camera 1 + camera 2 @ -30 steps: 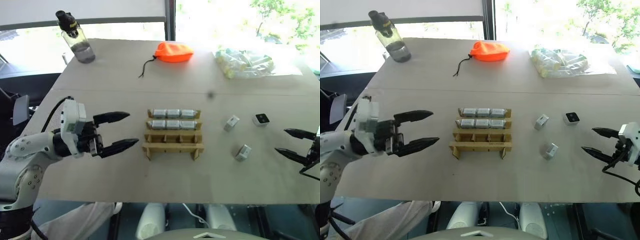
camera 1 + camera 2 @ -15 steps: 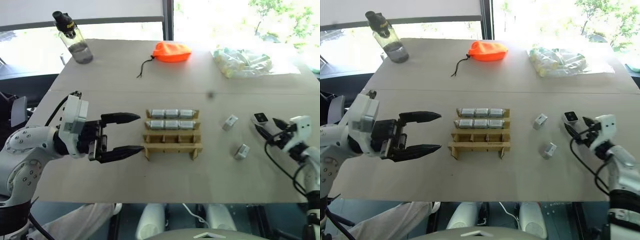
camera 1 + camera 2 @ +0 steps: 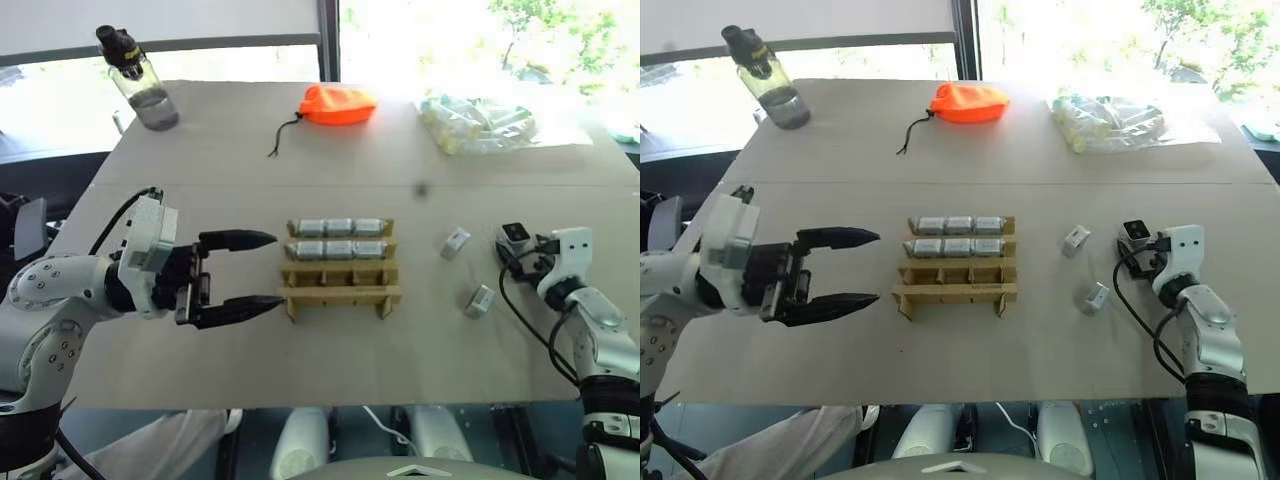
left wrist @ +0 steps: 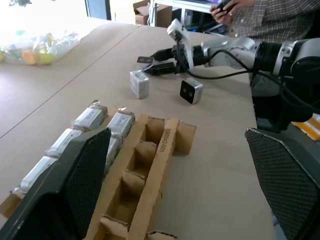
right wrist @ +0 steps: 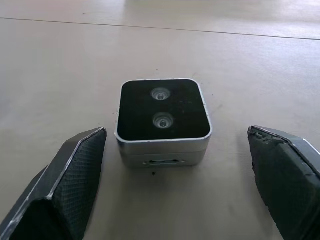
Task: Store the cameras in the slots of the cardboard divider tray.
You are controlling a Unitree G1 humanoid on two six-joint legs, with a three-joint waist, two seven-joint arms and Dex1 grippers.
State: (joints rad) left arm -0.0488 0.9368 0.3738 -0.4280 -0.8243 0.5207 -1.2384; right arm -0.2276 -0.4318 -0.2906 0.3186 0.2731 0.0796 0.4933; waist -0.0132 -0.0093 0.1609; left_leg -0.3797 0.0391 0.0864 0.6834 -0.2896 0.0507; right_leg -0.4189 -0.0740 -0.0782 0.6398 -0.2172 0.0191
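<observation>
The cardboard divider tray (image 3: pixel 340 296) lies mid-table. Its two far rows are each filled by three silver cameras (image 3: pixel 340 226), and the near row is bare. My left gripper (image 3: pixel 278 268) hovers open just left of the tray, pointing at it, with nothing in it. Right of the tray lie two loose silver cameras (image 3: pixel 455 240) (image 3: pixel 479 300) and a black-faced camera (image 5: pixel 163 120) showing two lenses. My right gripper (image 3: pixel 518 250) is open, with a finger (image 5: pixel 75 175) on either side of the black-faced camera, touching nothing.
Along the far edge of the table stand a water bottle (image 3: pixel 135 80), an orange pouch (image 3: pixel 340 103) and a clear bag of pale tubes (image 3: pixel 480 120). In the left wrist view a person (image 4: pixel 270 20) stands beyond the table's right side.
My right gripper has swung in from the table's right edge and turned to point forward, so it now straddles the black-faced camera. The left gripper has moved a little toward the tray.
</observation>
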